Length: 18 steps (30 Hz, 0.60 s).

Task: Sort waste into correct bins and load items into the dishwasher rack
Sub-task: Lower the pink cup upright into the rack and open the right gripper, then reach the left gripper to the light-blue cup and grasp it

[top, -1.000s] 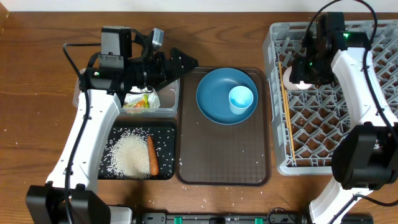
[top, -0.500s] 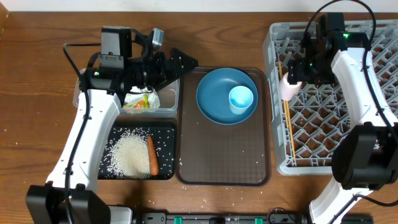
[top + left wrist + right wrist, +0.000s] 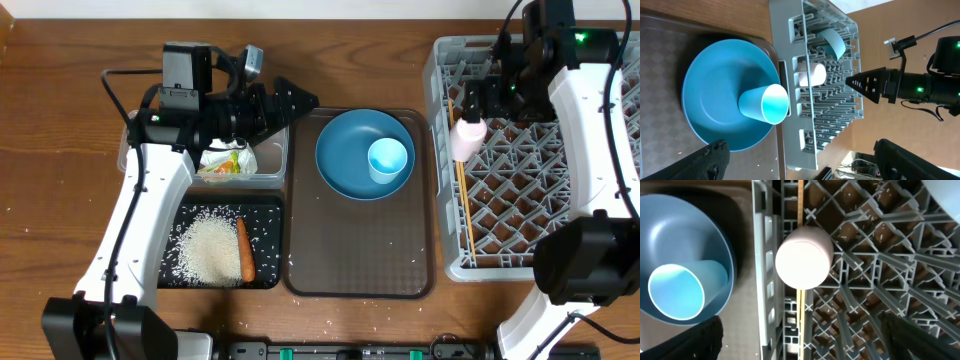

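Note:
The pink cup [image 3: 468, 138] stands upside down at the left edge of the grey dishwasher rack [image 3: 540, 210], over the two chopsticks [image 3: 461, 200]; it also shows in the right wrist view [image 3: 804, 256]. My right gripper [image 3: 484, 100] hangs open and empty just above and behind the cup. The light-blue bowl [image 3: 832, 42] stands in the rack. The light-blue cup [image 3: 388, 160] stands on the blue plate [image 3: 345, 150]. My left gripper [image 3: 298, 99] is open and empty over the corner of the clear tub [image 3: 270, 150], which holds paper and wrapper [image 3: 228, 162].
The black tray [image 3: 270, 215] holds rice [image 3: 208, 250] and a carrot piece [image 3: 244, 250]. The plate sits on a brown serving tray [image 3: 360, 250] between the bins and the rack. A few rice grains lie on the table by the front edge.
My right gripper has let go of the pink cup, left it upside down in the rack, and pulled up and back. The left arm has not moved.

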Motion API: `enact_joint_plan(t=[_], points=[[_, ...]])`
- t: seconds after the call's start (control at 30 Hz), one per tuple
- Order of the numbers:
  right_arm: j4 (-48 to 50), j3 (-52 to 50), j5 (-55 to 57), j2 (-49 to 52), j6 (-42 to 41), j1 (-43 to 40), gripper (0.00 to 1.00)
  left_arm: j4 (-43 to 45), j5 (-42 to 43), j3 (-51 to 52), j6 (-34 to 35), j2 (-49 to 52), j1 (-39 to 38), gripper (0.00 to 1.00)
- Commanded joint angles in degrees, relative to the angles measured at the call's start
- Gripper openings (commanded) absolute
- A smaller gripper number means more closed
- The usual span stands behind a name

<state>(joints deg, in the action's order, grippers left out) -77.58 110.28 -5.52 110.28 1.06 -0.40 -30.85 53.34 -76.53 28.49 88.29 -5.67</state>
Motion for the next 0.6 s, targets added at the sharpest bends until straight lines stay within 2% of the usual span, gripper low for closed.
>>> enact_joint_plan(t=[0.0, 0.33, 0.57], points=[[-0.17, 0.55, -0.72, -0.37, 0.28, -0.70, 0.99, 0.02, -0.52, -0.31, -0.37, -0.57, 0.15, 0.95], [-0.20, 0.55, -0.72, -0.37, 0.28, -0.70, 0.99, 0.00, -0.50, -0.31, -0.35, -0.57, 0.15, 0.95], [-0.20, 0.55, -0.72, -0.37, 0.28, -0.46, 0.99, 2.32, -0.57, -0.31, 1.51, -0.57, -0.26, 0.98]])
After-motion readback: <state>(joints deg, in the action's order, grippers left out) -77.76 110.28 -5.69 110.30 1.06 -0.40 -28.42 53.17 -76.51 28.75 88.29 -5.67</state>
